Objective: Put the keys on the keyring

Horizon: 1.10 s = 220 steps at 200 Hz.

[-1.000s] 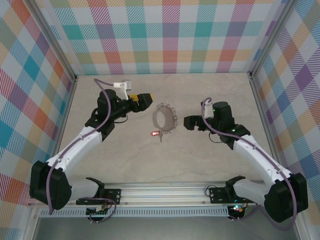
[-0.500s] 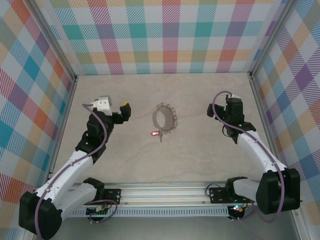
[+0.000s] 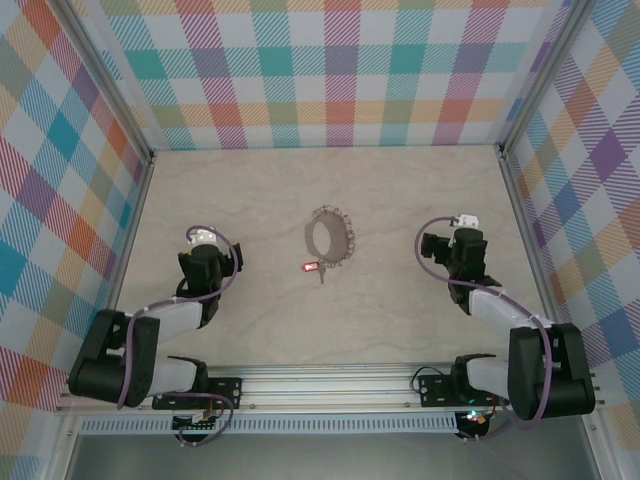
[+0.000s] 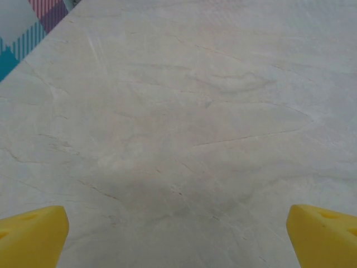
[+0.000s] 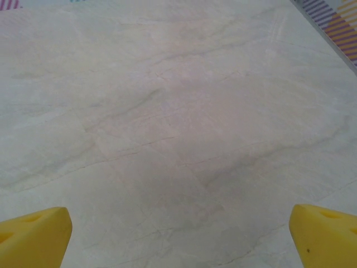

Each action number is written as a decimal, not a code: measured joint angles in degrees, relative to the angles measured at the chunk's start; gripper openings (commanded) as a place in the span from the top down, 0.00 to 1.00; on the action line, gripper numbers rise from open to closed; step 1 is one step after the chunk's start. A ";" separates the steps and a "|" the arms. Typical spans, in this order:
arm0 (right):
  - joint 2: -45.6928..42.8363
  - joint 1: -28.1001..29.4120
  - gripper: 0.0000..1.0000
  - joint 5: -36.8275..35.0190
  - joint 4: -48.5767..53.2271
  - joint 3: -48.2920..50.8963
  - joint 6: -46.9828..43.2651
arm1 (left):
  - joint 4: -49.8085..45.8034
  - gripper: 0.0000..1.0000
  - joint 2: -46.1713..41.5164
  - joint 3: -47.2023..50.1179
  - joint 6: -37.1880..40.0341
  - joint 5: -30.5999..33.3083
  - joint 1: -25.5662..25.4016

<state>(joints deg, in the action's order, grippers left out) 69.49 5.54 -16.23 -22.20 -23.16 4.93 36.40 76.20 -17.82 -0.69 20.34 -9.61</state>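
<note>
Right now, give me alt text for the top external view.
The keyring lies mid-table, the red-headed key at its near rim; whether they're joined is unclear. The left arm and right arm sit folded near their bases, away from both.

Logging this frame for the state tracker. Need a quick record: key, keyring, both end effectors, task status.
key: red head, silver blade, lying on the table at the keyring's near-left edge
keyring: large hoop with small loops along its rim, mid-table
key threaded on ring: cannot tell; the two lie touching or nearly so
left end effector: open, empty, over bare table
right end effector: open, empty, over bare table
contact with key or keyring: none
</note>
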 measured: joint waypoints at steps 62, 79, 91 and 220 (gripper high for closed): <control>14.19 -0.02 0.00 4.39 -23.82 4.11 -4.63 | 10.73 0.00 13.49 -2.16 0.61 -6.45 3.65; 18.75 -0.59 0.00 6.40 -25.83 3.96 -5.07 | 10.08 0.00 13.64 -4.50 0.79 -9.20 4.22; 19.34 -2.25 0.00 9.11 -25.03 3.41 -4.94 | 10.21 0.00 13.64 -5.64 0.76 -10.38 4.74; 19.30 -5.46 0.00 15.08 -24.79 0.11 -4.31 | 9.77 0.00 13.64 -6.01 0.79 -13.25 5.05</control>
